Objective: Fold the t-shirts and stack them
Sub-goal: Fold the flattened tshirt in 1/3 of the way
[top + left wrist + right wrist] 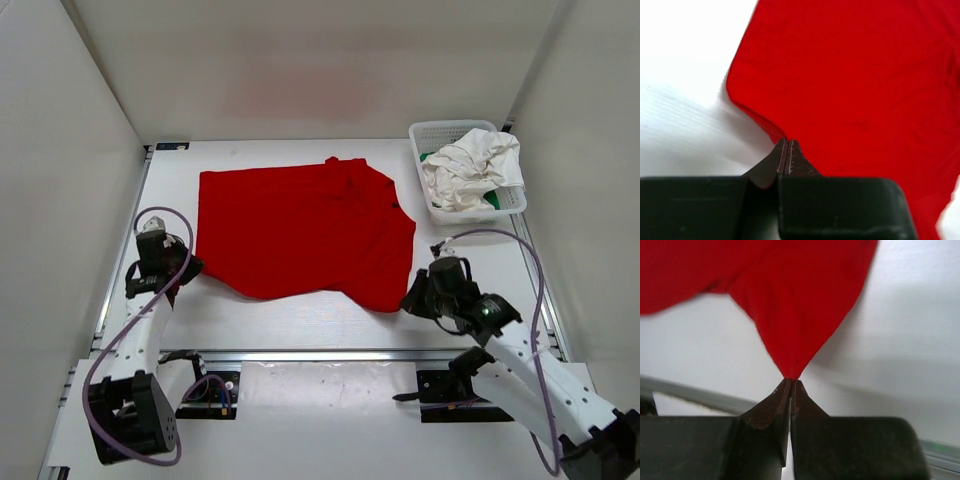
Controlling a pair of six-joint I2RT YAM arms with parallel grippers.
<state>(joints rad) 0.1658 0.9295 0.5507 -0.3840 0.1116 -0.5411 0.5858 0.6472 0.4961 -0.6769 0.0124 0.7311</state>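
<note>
We had barely begun — the red shirt lay spread on the surface, not yet folded, our left pincer pinched shut on its near left edge and our right pincer on its near right corner. The white shirt and green shirt sat crumpled in the basket — nothing stacked.

White arm links, black joint housings, looping lilac cables, dark brown tapered fingers

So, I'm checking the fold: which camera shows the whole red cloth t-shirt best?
Top external: the red cloth t-shirt shows whole, spread out. Each wrist view shows only part: the corners pinched by the left gripper and right gripper.
</note>
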